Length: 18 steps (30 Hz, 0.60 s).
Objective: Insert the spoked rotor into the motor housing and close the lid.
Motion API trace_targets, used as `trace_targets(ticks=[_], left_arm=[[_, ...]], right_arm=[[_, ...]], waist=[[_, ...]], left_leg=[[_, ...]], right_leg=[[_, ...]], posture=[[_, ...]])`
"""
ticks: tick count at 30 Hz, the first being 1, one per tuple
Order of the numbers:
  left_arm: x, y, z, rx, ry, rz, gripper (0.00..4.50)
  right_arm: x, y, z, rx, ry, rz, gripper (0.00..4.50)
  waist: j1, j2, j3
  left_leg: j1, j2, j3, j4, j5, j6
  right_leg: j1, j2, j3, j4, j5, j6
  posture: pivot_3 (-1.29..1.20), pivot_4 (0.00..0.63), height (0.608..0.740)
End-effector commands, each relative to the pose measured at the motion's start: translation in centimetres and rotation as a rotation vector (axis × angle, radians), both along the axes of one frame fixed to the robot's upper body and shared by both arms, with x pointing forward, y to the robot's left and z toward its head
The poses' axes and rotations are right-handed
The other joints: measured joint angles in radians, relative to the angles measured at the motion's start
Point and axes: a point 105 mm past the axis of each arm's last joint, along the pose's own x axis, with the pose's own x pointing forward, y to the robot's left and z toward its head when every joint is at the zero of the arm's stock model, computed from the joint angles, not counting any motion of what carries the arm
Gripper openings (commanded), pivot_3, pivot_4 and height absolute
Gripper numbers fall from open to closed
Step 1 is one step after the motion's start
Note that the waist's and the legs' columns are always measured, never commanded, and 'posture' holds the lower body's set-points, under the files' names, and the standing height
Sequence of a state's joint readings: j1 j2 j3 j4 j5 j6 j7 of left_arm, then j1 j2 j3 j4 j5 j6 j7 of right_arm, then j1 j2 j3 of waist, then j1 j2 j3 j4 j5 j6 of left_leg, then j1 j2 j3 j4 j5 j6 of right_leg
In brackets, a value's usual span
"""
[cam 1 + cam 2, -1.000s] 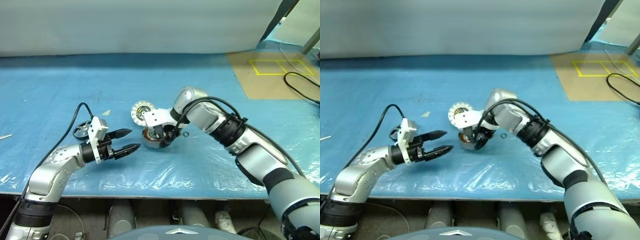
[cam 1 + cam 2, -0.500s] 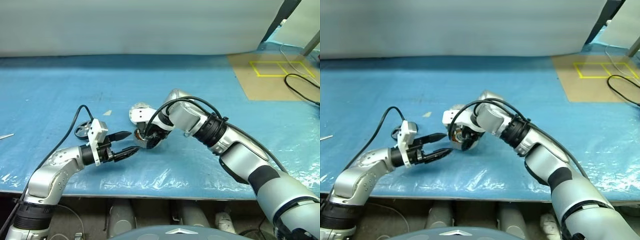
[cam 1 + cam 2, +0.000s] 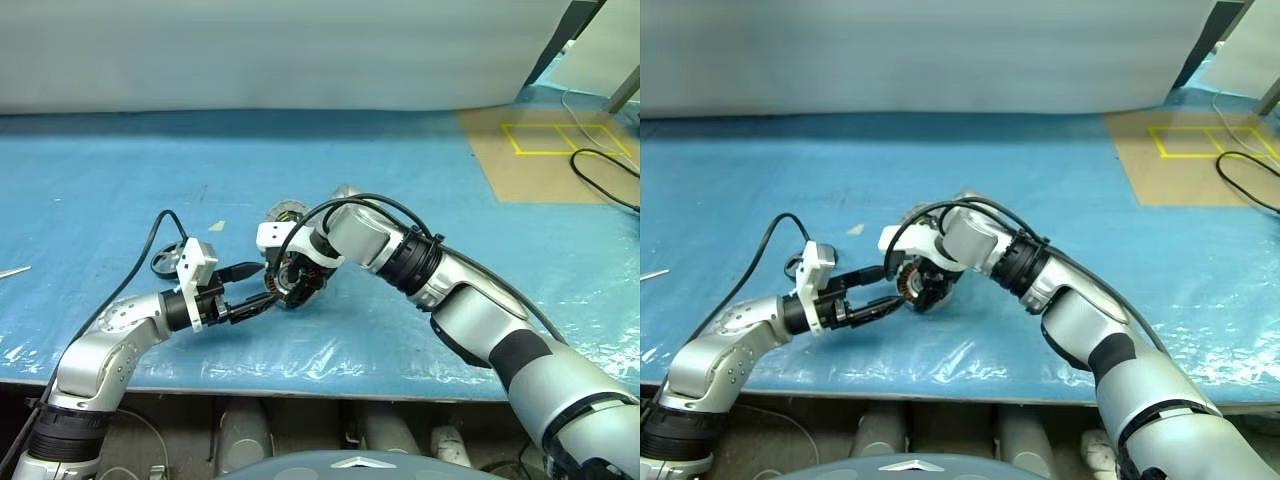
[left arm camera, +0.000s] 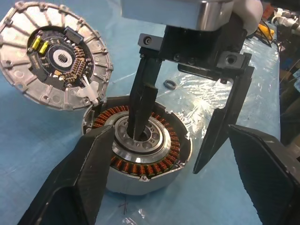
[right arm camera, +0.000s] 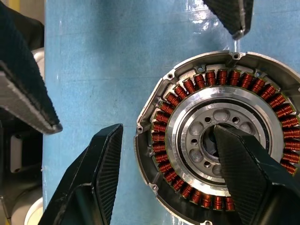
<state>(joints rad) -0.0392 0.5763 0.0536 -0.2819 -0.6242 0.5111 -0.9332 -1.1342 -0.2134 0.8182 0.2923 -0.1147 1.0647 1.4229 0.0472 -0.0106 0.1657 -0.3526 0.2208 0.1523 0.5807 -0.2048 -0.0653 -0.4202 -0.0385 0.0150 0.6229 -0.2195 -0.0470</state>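
Housing sits centre frame, windings up; lid hinged open beside it, ribbed face toward me. Rotor lies left of centre, behind L gripper, not yet fitted. R gripper is released: one finger down the hub bore, the other outside the wall, apart from it. L gripper is spread wide, empty, tips just beside housing.

Step, est.: steady housing before fetching rotor. Recommend:
- pinch wall w/ R, no tilt;
- keep lid clear;
- bring rotor level, centred on hub.

Surroundings: pale backdrop at top; blue plastic sheet, wrinkled, slippery-looking; brown panel w/ yellow tape upper right; small loose ring near housing.
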Motion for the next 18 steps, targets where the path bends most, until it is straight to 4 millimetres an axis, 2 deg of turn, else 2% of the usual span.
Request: trace_targets(ticks=[1,12,16,18], left_arm=[[0.4,-0.1,1.2,-0.009,-0.044,-0.015,4.06],[0.5,-0.1,1.2,-0.009,-0.049,-0.021,4.06],[0.3,0.1,1.3,-0.003,-0.054,-0.02,4.06],[0.1,0.2,1.4,0.001,-0.059,-0.02,4.06]], right_arm=[[-0.2,0.4,2.1,0.031,-0.017,0.033,3.25],[-1.5,0.0,7.3,0.199,0.003,0.139,3.25],[-1.7,-2.1,7.5,0.264,-0.048,0.167,3.25],[-0.6,-3.4,7.5,0.336,-0.128,0.099,3.25]], waist=[[0.001,0.0,0.0],[-0.001,0.0,0.0],[0.009,0.0,0.0],[0.016,-0.001,0.0]], left_leg=[[-0.001,0.0,0.0,0.0,0.0,0.0],[-0.002,0.0,0.0,-0.002,0.0,0.0],[-0.002,0.0,0.0,-0.002,0.0,0.0],[-0.002,0.0,0.001,-0.002,0.0,0.0]], right_leg=[[0.0,0.0,0.0,0.0,0.0,0.0],[-0.002,0.0,0.0,0.0,0.0,0.0],[-0.002,0.0,0.0,0.0,0.0,0.0],[-0.002,0.0,0.0,0.0,0.0,0.0]], posture=[[0.0,0.15,0.74],[0.0,0.15,0.74],[0.0,0.15,0.74],[0.0,0.15,0.74]])
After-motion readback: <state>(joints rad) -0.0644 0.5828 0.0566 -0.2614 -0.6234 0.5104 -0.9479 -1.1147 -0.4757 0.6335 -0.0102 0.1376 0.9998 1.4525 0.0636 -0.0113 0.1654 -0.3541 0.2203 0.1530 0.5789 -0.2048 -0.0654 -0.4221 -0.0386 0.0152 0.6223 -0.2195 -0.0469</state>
